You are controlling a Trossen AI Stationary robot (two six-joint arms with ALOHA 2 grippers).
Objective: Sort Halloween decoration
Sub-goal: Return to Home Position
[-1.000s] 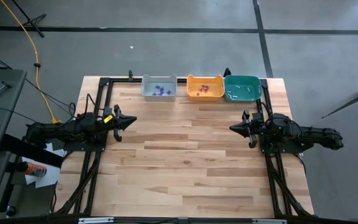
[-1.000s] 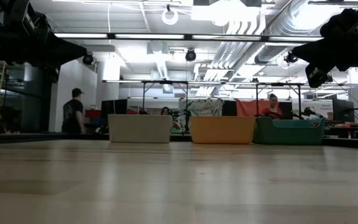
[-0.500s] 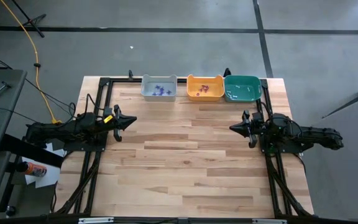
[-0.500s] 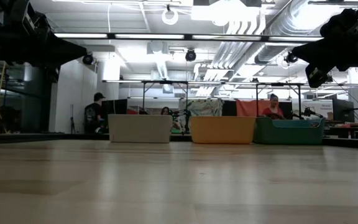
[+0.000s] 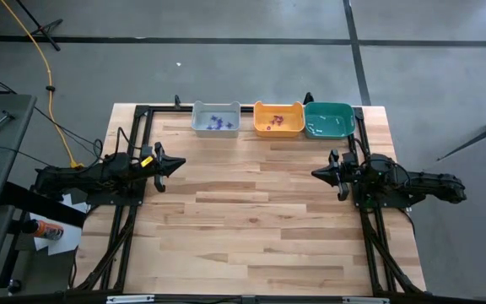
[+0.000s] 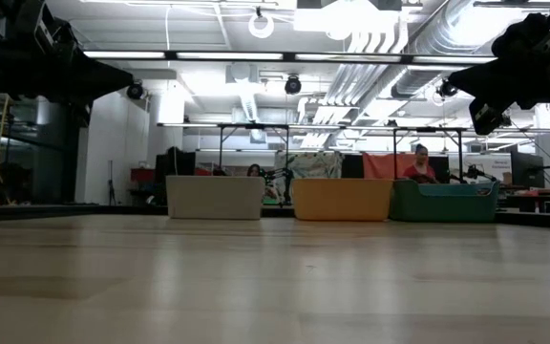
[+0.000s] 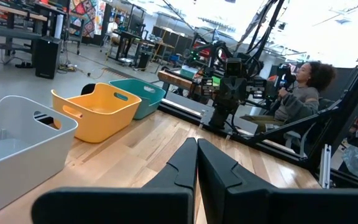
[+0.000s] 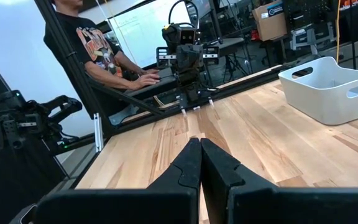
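In the high view, the left gripper (image 5: 180, 163) is seen at the left edge of the table (image 5: 251, 219), a little above the frame's middle, pointing towards the centre. The right gripper (image 5: 315, 175) is seen opposite it at the right edge, pointing left. A broad stretch of bare wood lies between them.

In the wrist views, the fingers (image 7: 185, 163) of the left gripper are shown pressed together with nothing between them. The same is shown of the right gripper's fingers (image 8: 188, 163).

Three bins are lined up side by side along the table's far edge, in the upper middle of the high view. They are the grey bin (image 5: 216, 105), the orange bin (image 5: 278, 105) and the teal bin (image 5: 329, 105).

Purple and bluish trinkets (image 5: 218, 123) are seen inside the grey bin. Reddish and purple ones are seen inside the orange bin. What lies in the teal bin cannot be told.
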